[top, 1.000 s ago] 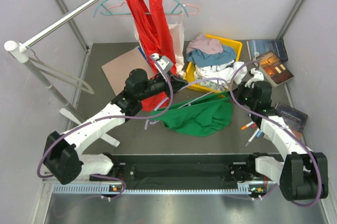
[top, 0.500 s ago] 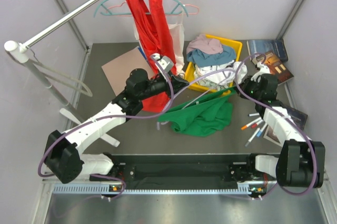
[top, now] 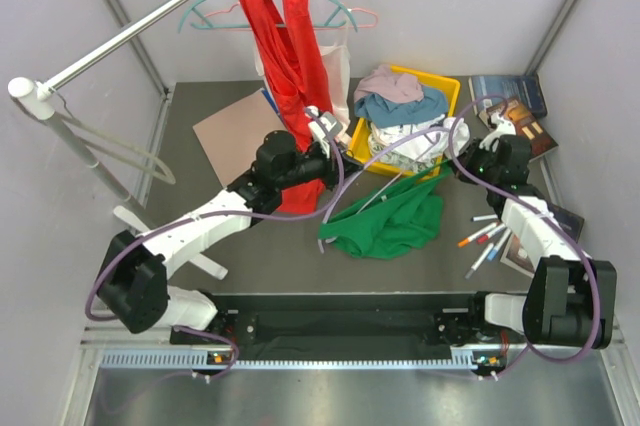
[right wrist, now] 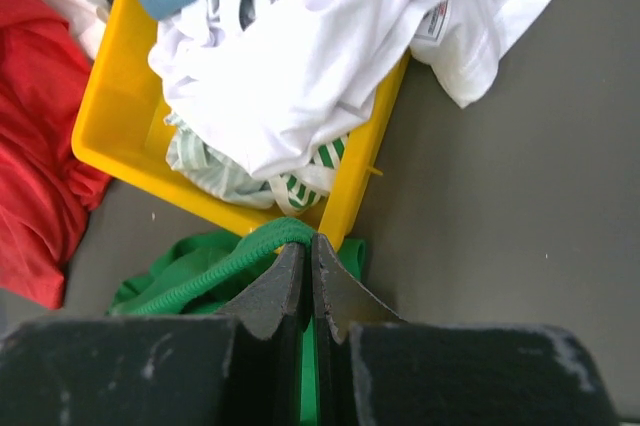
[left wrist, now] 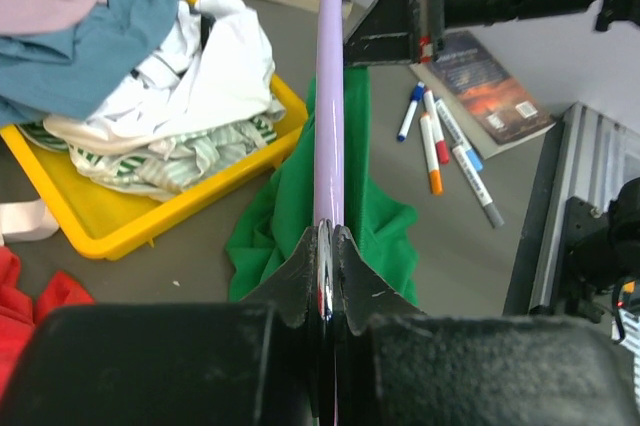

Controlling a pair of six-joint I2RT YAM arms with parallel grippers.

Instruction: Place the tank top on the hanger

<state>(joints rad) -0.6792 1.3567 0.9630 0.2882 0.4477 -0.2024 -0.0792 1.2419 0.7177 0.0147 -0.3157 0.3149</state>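
top external
landmark: yellow bin (top: 453, 93), rigid plastic, rectangular, heaped with crumpled cloth, standing on the dark grey counter (top: 250, 246)
tank top (top: 392, 224): bright green soft fabric, a rumpled heap on the counter just in front of the bin, with one edge raised toward the bin's near right corner
left hand (top: 338, 164): arm stretched long and low from its base; hand at the bin's near left corner, just beside the green heap
right hand (top: 462, 168): arm bent at the elbow; hand turned leftward at the bin's near right corner, at the raised green edge

left wrist
hanger (left wrist: 329, 96): thin pale lavender plastic bar, smooth and glossy, running straight out from the hand past the bin's right side, above the green fabric
left hand, state: pressed together, clamped on the hanger bar
markers (left wrist: 432, 156): several, loose on the counter right of the bin

right wrist
right hand, state: pinched on a rolled green hem of the tank top, just before the bin's corner
bin contents: white cloth (right wrist: 320, 56), soft and creased, spilling over the rim
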